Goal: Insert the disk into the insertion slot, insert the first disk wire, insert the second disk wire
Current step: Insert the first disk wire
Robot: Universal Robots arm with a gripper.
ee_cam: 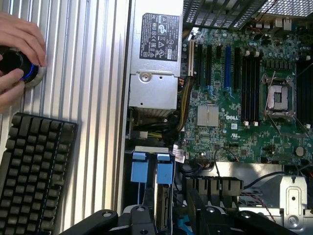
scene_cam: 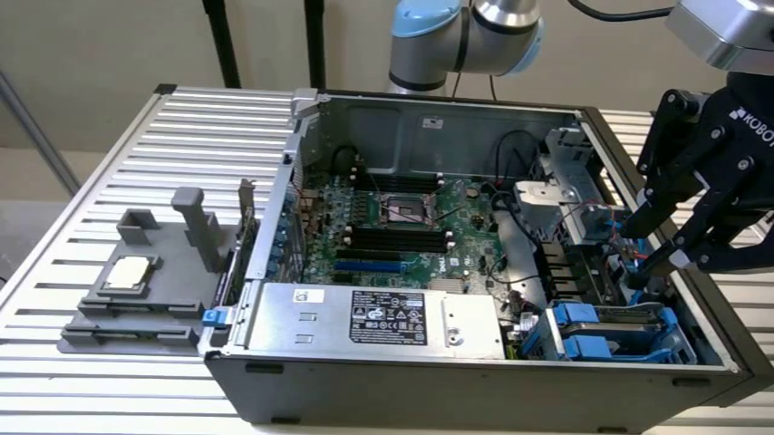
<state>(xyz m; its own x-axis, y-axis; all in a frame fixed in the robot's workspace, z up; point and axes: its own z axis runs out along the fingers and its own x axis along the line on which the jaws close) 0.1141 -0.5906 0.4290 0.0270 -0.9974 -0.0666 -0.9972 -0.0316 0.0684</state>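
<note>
One slatted metal table (scene_cam: 97, 163) carries an open computer case (scene_cam: 484, 385), lying on its side. Inside, from largest to smallest: the green circuit board (scene_cam: 400, 227), the silver labelled power box (scene_cam: 362, 317), and the grey drive cage holding the slot (scene_cam: 672, 337), in the corner at the exterior view's right. Beside the case on the table are a black keyboard (ee_cam: 34, 171) and a grey plastic stand (scene_cam: 133, 308). A person's hand (ee_cam: 17, 34) rests on a round black knob (ee_cam: 12, 63).

The gripper (scene_cam: 653, 245) hangs over the drive cage, fingers partly open and grasping nothing that can be made out; its tips dip just inside the case wall. The disk (scene_cam: 593, 331) appears seated in the cage, its blue carrier level with the blue rails. In the wrist view two blue handles (ee_cam: 151, 169) sit side by side just ahead of the fingers. Which of the two belongs to the task's disk cannot be told.

Thin red wires (scene_cam: 599, 217) run close to the nearer fingertip.

Progress, as judged: the first step looks done. Whether either wire is plugged in cannot be seen, so both wire steps are taken as open.
</note>
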